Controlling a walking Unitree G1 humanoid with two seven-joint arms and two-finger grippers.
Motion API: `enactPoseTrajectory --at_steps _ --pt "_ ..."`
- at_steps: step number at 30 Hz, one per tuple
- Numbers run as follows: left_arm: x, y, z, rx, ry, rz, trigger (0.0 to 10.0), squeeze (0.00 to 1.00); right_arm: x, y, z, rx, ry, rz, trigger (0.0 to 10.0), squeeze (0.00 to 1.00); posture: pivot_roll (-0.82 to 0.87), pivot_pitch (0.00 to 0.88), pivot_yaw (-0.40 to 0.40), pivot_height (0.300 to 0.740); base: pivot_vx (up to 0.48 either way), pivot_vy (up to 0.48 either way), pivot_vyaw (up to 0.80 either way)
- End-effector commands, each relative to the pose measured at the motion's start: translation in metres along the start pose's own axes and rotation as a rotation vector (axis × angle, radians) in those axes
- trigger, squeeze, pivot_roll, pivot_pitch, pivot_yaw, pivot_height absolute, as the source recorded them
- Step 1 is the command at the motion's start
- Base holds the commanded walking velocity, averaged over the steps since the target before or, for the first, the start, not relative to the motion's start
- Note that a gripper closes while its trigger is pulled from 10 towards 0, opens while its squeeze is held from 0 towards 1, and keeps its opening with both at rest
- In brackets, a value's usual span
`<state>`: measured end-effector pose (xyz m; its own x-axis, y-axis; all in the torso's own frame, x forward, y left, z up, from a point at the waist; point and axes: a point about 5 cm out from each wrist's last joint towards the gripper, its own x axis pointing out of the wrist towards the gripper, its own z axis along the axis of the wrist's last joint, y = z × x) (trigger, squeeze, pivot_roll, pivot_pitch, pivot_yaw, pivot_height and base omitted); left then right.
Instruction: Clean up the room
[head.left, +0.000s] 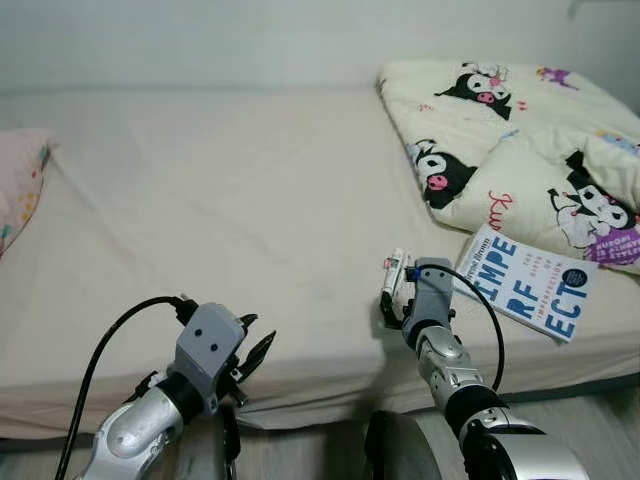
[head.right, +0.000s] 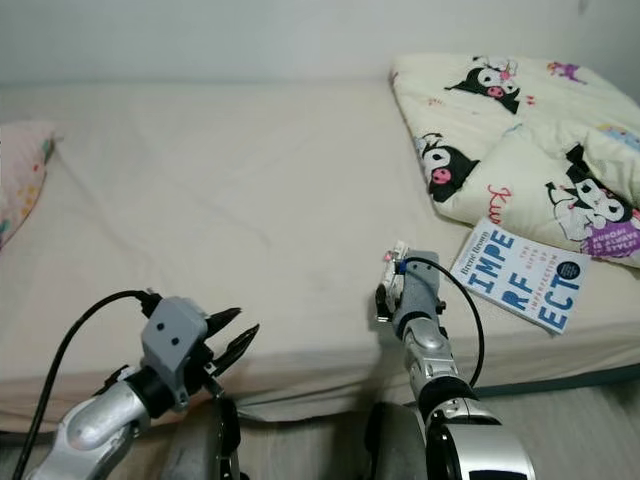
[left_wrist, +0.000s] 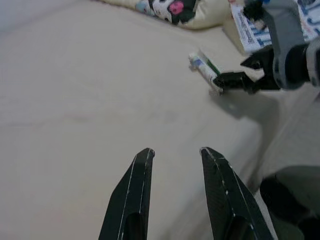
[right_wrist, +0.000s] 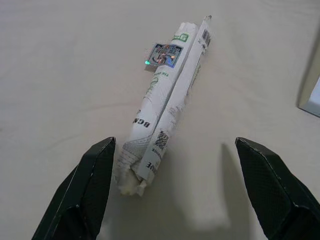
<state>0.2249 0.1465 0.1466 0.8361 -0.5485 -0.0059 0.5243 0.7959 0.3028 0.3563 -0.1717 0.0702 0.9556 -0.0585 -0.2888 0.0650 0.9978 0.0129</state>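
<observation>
Two black fingers of the right claw (right_wrist: 170, 195) are standing wide apart over a small rolled white packet (right_wrist: 162, 105), which is lying on the cream bed (head.left: 220, 220) near its front edge, beside a blue-lettered book (head.left: 530, 280). Picking up this clutter seems to be the step in hand; next, lowering and closing around the roll. Left claw (head.left: 250, 360) is hovering parted, idle, at the mattress edge.

Lighting, as I see it: soft, even, bright. Bed sheet (head.left: 250, 220) pale, no glare. Faint shadows under right gripper (right_wrist: 175, 200). Left wrist picture slightly soft; others sharp.
</observation>
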Motion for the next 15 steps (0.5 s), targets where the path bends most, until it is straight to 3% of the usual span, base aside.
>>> enactPoseTrajectory --at_steps 1,4,5,6,7,8,9,10,15 --pt "-0.0052 -0.0038 0.0008 -0.003 0.021 -0.059 10.0 0.0 -0.0001 -0.0013 -0.005 -0.005 0.037 -0.003 10.0 0.0 0.27 0.267 -0.092 0.581 0.0 0.0 0.0" --pt "-0.0051 -0.007 0.0019 -0.003 0.021 -0.093 10.0 0.0 0.0003 -0.0008 -0.0054 -0.015 0.054 -0.002 10.0 0.0 0.27 0.26 -0.095 0.581 0.0 0.0 0.0" --pt "-0.0045 -0.0102 0.0029 -0.002 0.023 -0.118 10.0 0.0 0.0005 -0.0015 -0.0061 -0.024 0.067 -0.005 5.5 0.0 0.27 0.257 -0.096 0.581 0.0 0.0 0.0" --pt "-0.0045 -0.0102 0.0029 -0.002 0.023 -0.118 10.0 0.0 0.0005 -0.0015 -0.0061 -0.024 0.067 -0.005 5.5 0.0 0.27 0.257 -0.096 0.581 0.0 0.0 0.0" --pt "-0.0041 -0.0121 0.0035 -0.002 0.024 -0.131 10.0 0.0 0.0006 -0.0021 -0.0065 -0.028 0.074 -0.008 4.6 0.0 0.27 0.257 -0.096 0.581 0.0 0.0 0.0" --pt "-0.0033 -0.0129 0.0035 -0.002 0.025 -0.13 10.0 0.0 0.0004 -0.0041 -0.0072 -0.02 0.078 -0.018 1.5 0.0 0.27 0.254 -0.099 0.581 0.0 0.0 0.0" --pt "-0.0033 -0.0129 0.0035 -0.002 0.025 -0.13 10.0 0.0 0.0004 -0.0041 -0.0072 -0.02 0.078 -0.018 1.5 0.0 0.27 0.254 -0.099 0.581 0.0 0.0 0.0" --pt "-0.003 -0.0131 0.0038 -0.001 0.027 -0.123 10.0 0.0 0.0002 -0.0063 -0.0079 -0.011 0.081 -0.026 0.0 0.0 0.27 0.249 -0.098 0.581 0.0 0.0 0.0" --pt "-0.0031 -0.0124 0.004 -0.002 0.034 -0.115 10.0 0.0 -0.0004 -0.0102 -0.0092 0.002 0.085 -0.036 0.0 0.0 0.27 0.248 -0.096 0.581 0.0 0.0 0.0"
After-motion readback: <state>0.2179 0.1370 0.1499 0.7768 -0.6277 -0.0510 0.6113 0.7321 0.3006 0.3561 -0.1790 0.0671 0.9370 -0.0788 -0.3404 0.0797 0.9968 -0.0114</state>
